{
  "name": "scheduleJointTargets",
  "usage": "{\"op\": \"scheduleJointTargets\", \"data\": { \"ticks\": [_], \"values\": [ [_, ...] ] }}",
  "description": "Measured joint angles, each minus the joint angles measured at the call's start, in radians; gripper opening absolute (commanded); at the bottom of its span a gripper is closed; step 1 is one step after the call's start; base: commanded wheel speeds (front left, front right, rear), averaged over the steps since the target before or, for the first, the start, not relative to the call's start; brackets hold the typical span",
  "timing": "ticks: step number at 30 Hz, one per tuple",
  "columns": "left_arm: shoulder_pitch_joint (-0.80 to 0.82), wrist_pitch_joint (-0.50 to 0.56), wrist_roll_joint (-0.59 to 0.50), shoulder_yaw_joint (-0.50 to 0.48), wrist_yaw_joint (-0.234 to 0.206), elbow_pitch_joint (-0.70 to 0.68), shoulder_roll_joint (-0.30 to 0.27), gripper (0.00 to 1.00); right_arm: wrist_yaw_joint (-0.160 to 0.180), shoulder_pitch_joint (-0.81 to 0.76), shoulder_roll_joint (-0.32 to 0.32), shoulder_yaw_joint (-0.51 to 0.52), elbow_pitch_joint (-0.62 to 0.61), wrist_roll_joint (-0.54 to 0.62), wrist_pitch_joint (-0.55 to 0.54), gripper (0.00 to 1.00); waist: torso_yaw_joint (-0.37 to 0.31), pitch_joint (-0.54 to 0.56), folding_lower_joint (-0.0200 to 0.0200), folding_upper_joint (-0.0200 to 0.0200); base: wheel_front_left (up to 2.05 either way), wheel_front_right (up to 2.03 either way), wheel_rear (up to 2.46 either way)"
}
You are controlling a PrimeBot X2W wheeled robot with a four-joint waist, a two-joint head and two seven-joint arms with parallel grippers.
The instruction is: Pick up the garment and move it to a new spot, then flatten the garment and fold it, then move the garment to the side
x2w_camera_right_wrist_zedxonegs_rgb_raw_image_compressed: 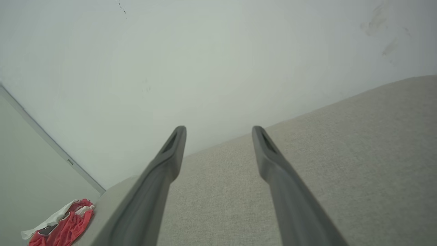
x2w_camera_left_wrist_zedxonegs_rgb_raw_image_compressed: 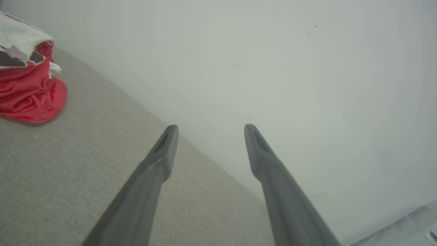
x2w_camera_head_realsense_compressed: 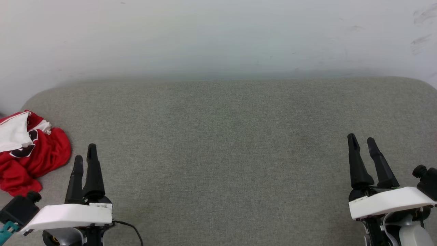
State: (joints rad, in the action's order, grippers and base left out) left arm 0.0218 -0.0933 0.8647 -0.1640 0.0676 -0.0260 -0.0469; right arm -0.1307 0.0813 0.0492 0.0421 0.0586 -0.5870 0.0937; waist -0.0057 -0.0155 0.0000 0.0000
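Red jersey cloth with white sleeves and a black, white-outlined print, the garment (x2w_camera_head_realsense_compressed: 41,153) lies in a crumpled heap at the left end of the grey-green woven upholstered cushion (x2w_camera_head_realsense_compressed: 218,143). It sits off to the left of the left gripper (x2w_camera_head_realsense_compressed: 85,152), close beside its fingers but not touching them, and well apart from the right gripper (x2w_camera_head_realsense_compressed: 361,138), which is at the far side of the seat. Both grippers are at the near edge of the cushion, with their long dark fingers pointing towards the pale wall (x2w_camera_head_realsense_compressed: 218,34) behind. In each wrist view the fingers are spread wide with just cushion and wall between them, so both grippers are wide and hold nothing. Judged from this, none of the task looks done. The shirt is bunched up, one white sleeve is thrown over the red body, and the print is creased out of reading; no panel lies flat and no fold is made. The broad stretch of cushion ahead of and between the grippers is bare, and it seems the likely place to carry the shirt to. The whole sequence is left to do: take hold of the heap, lift it across to a new spot, spread and smooth it, fold it, then shift the folded shirt aside. The left gripper is the nearer one, so the first grasp probably falls to it
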Motion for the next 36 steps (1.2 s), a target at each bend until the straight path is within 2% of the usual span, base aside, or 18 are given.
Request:
{"op": "scheduleJointTargets", "data": {
  "ticks": [11, 29, 36],
  "values": [
    [-0.023, -0.034, -0.261, 0.115, -0.051, -0.074, -0.001, 1.00, 0.000, -0.001, 0.000, -0.026, -0.020, 0.195, 0.031, 1.00, -0.004, -0.001, 0.0000, 0.0000, 0.00, 0.00, 0.00],
    [-0.051, -0.079, -0.494, 0.232, -0.033, -0.035, -0.026, 1.00, 0.000, 0.000, 0.000, -0.034, -0.010, 0.438, 0.079, 1.00, -0.011, -0.003, 0.0000, 0.0000, 0.00, 0.00, 0.00],
    [-0.053, -0.095, -0.574, 0.262, -0.063, -0.021, -0.041, 1.00, 0.000, 0.000, 0.000, -0.035, 0.004, 0.500, 0.093, 1.00, -0.015, -0.004, 0.0000, 0.0000, 0.00, 0.00, 0.00]
  ]
}}
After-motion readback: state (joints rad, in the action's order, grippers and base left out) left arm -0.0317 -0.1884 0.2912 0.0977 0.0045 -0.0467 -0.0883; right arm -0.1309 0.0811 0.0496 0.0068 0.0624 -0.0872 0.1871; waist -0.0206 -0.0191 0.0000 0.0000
